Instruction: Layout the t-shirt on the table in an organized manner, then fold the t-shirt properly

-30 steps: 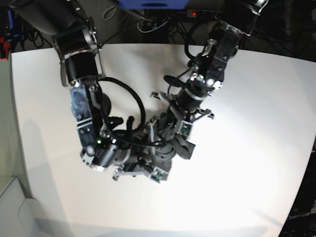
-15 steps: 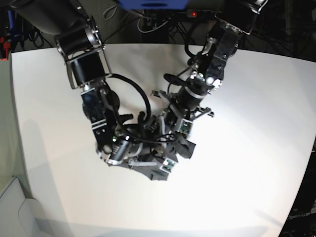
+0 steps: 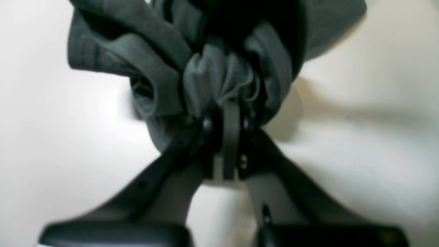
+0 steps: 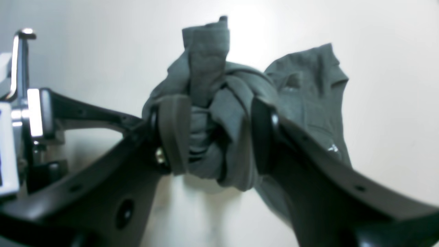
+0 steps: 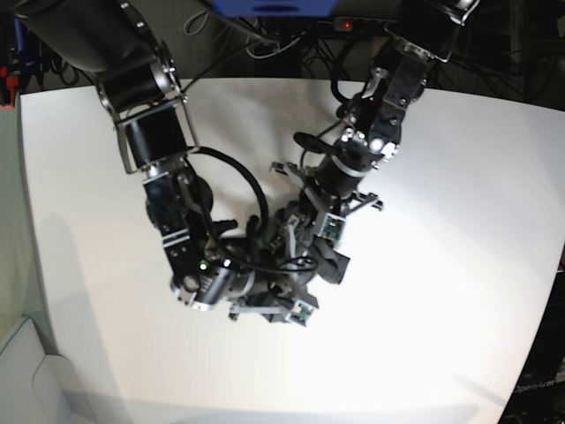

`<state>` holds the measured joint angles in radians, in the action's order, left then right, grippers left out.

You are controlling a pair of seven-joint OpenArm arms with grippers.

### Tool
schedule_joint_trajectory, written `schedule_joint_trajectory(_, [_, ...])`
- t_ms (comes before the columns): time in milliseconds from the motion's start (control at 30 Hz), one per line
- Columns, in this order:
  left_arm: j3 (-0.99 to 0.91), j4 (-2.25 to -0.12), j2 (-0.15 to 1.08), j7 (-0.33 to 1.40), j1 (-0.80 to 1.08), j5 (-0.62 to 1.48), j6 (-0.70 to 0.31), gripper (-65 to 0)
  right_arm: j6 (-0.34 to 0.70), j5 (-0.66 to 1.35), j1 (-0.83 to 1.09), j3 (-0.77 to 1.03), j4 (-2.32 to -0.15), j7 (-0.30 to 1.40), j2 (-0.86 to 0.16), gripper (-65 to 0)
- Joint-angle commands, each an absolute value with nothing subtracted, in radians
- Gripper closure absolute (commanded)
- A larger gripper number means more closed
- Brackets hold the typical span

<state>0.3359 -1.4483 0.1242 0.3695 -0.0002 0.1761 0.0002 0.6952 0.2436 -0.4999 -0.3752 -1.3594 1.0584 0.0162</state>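
Note:
The t-shirt (image 3: 154, 68) is a crumpled dark grey bunch held just above the white table (image 5: 441, 265). In the left wrist view my left gripper (image 3: 229, 113) is shut on a gathered fold of it. The right wrist view has my right gripper (image 4: 217, 137) part open around a thick wad of the t-shirt (image 4: 305, 89), and a loose flap hangs off to the right. Seen from the base, both grippers meet mid-table, the left gripper (image 5: 305, 240) just above the right gripper (image 5: 284, 305). They hide most of the t-shirt (image 5: 328, 265).
Cables and a power strip (image 5: 353, 25) lie behind the table's far edge. A pale bin (image 5: 26, 371) sits off the near left corner. Part of the other arm's metal hardware (image 4: 20, 103) shows at the left of the right wrist view.
The right arm has swung toward the table's middle, carrying its open gripper closer to the left gripper. The left arm has barely moved.

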Motion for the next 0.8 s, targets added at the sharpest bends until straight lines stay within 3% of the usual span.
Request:
schedule_joint_trajectory(0, [0.332, -1.468, 0.122, 0.36, -0.01, 0.177, 0.002, -0.4, 0.698, 0.254, -0.53, -0.372, -1.372, 1.035, 0.022, -29.9])
schedule_joint_trajectory(667, [0.331, -1.468, 0.122, 0.36, -0.016, 0.176, 0.004, -0.4, 0.698, 0.252, -0.558, -0.372, -1.205, 0.9, -0.022, -29.5])
schedule_joint_trajectory(767, [0.331, -1.48, 0.127, 0.358, -0.012, 0.176, 0.004, -0.4, 0.698, 0.252, -0.559, -0.374, -1.196, 0.9, -0.022, -20.8])
